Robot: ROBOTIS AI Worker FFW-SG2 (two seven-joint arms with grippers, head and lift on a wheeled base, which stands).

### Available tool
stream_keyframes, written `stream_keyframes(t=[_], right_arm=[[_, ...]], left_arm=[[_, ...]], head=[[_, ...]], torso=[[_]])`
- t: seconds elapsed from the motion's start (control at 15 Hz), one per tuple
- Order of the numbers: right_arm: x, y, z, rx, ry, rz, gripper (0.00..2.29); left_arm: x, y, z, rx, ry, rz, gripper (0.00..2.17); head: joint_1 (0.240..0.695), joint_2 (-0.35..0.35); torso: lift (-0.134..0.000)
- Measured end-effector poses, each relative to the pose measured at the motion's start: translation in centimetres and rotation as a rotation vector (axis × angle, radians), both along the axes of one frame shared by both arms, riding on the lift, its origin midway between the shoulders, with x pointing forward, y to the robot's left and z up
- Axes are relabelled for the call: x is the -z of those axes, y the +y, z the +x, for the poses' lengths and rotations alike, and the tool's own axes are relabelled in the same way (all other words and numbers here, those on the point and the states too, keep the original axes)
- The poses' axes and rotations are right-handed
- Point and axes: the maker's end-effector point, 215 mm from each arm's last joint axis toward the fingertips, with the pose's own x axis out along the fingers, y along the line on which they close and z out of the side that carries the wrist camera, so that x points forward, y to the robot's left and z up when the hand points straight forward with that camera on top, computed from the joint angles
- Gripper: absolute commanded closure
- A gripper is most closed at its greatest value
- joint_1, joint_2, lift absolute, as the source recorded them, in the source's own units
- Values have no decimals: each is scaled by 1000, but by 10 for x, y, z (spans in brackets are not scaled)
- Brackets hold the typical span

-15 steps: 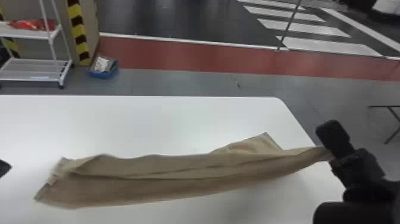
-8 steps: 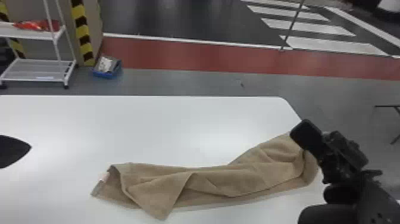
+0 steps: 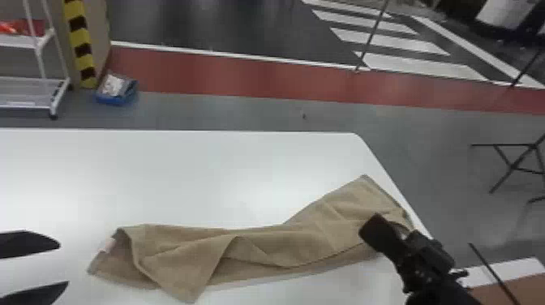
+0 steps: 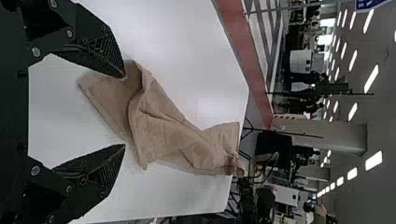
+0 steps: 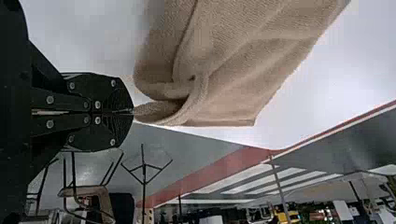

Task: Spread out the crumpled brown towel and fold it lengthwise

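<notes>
- Towel (image 3: 251, 247) was pinched by closed right gripper (image 5: 133, 112) near right edge of table (image 3: 182, 174)
- Left gripper (image 4: 124, 110) was spread wide, empty
- Bunching was risked by one-sided pulling

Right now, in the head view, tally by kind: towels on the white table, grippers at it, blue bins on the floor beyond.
Towels: 1, the brown towel
Grippers: 2, left gripper and right gripper
Blue bins: 1, the blue bin
Total: 4
</notes>
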Motion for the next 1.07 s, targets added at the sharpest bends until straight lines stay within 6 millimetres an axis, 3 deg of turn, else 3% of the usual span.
stream_keyframes(t=[0.2,0.47,0.8,1.07], right_arm=[[17,-5,-16,28,7,-14,1983],[28,-2,-15,27,13,-16,1983],[27,-4,-11,36,6,-21,1983],[31,-6,-10,43,9,-25,1983]], left_arm=[[21,-49,-5,-41,79,-28,333],[42,-100,-3,-156,115,6,333],[66,-146,-25,-236,157,103,350],[66,-184,-48,-214,153,121,414]], head=[[695,-350],[695,-350],[695,-350],[695,-350]], torso=[[-128],[-128],[-128],[-128]])
